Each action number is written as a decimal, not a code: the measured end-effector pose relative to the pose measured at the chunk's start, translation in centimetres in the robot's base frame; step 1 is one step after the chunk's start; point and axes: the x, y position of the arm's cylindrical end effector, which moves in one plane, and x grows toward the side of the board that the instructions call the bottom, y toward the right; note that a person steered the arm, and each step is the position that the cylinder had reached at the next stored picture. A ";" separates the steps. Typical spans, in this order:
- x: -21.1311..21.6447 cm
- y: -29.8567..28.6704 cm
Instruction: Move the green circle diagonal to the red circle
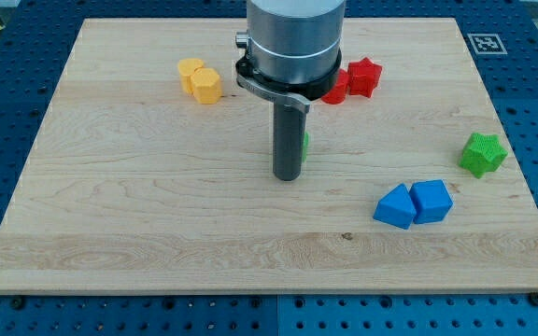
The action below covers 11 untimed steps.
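My tip point(288, 176) rests on the board near its middle. The green circle point(304, 143) is almost wholly hidden behind the rod; only a thin green sliver shows at the rod's right side, just above the tip. The red circle point(337, 89) sits toward the view's top, right of the arm's body and partly hidden by it. A red star point(364, 77) touches it on the right.
Two yellow blocks point(200, 80) lie together at the top left. A green star point(483, 154) lies at the right edge. Two blue blocks point(413, 203) lie side by side at the lower right. The wooden board point(110, 233) has blue pegboard around it.
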 end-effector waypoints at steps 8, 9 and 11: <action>0.7 3.2; -0.7 0.1; -3.6 8.0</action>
